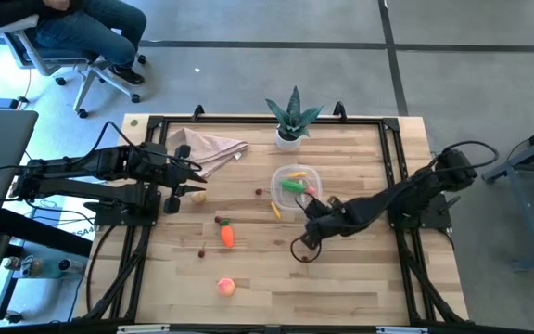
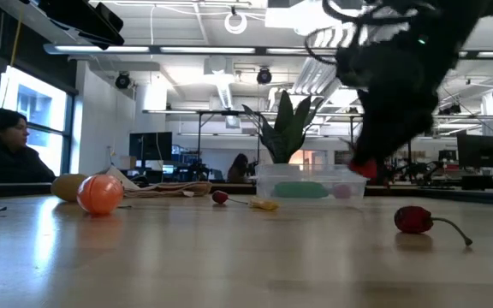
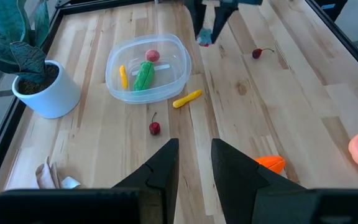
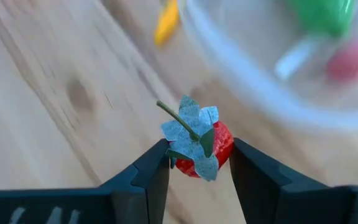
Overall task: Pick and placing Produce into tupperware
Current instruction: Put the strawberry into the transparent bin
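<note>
The clear tupperware (image 1: 296, 181) sits mid-table and holds a green pod (image 3: 143, 74), a yellow strip and a red piece. My right gripper (image 1: 311, 210) hangs just at its near-right side, shut on a red strawberry (image 4: 221, 144) with a leafy cap. Loose produce lies on the wood: an orange carrot (image 1: 227, 236), a peach (image 1: 225, 287), a yellow strip (image 3: 186, 98) and cherries (image 3: 155, 127) (image 3: 258, 53). My left gripper (image 3: 194, 163) waits open over the table's left side, touching nothing. My right gripper pinches the strawberry's red body (image 4: 224, 149) between its two fingers (image 4: 149, 167), one on each side, with the leafy cap and stem facing the wrist camera. It comes slanting down from the table's right. In the low view the strawberry (image 2: 362, 168) hangs clear of the table.
A spiky plant in a white pot (image 1: 290, 137) stands at the far edge behind the tupperware. A crumpled beige cloth (image 1: 208, 148) lies far left, near my left gripper. A black frame (image 1: 392, 139) rims the table. A seated person (image 1: 72, 28) is beyond the far-left corner.
</note>
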Tool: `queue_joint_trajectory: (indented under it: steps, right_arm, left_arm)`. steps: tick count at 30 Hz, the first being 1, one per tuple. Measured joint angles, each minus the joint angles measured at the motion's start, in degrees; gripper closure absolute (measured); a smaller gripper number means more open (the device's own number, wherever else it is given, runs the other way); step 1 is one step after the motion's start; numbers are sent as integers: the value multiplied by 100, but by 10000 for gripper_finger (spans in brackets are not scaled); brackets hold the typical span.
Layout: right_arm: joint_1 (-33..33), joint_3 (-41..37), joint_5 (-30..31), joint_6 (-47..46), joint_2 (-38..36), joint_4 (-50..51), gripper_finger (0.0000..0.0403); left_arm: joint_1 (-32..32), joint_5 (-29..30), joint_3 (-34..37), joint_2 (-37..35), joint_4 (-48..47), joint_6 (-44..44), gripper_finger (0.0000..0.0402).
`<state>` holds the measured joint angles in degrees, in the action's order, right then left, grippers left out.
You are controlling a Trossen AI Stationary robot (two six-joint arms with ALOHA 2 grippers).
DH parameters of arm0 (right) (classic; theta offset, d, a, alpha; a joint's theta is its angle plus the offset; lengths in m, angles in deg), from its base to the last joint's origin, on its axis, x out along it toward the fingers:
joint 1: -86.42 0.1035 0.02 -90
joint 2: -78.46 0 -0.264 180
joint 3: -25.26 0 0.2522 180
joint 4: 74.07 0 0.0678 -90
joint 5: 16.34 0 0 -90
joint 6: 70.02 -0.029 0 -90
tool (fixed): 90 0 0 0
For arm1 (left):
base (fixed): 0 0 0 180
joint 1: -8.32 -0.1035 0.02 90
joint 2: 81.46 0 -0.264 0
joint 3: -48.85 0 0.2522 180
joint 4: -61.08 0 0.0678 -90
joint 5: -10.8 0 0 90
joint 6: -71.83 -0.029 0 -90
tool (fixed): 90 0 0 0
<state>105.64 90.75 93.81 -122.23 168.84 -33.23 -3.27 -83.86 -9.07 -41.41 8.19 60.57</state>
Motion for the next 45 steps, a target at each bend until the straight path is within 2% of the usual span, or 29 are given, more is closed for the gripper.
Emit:
queue_joint_trajectory:
  steps: [6, 12, 21, 45]
  right_arm:
    - [-476, 629, 294, 1033, -183, 302, 263]
    - [-1216, 1139, 285, 1479, -179, 1116, 263]
    - [-2164, 895, -429, 1778, -137, 1258, 263]
    - [-3087, 878, -1163, 2401, 552, 830, 263]
  left_arm:
    - [-2, 2, 0, -2, 2, 0, 318]
    - [-2, 0, 0, -2, 2, 0, 318]
    - [-1, 0, 0, 0, 0, 0, 318]
    - [-2, 2, 0, -2, 2, 1, 318]
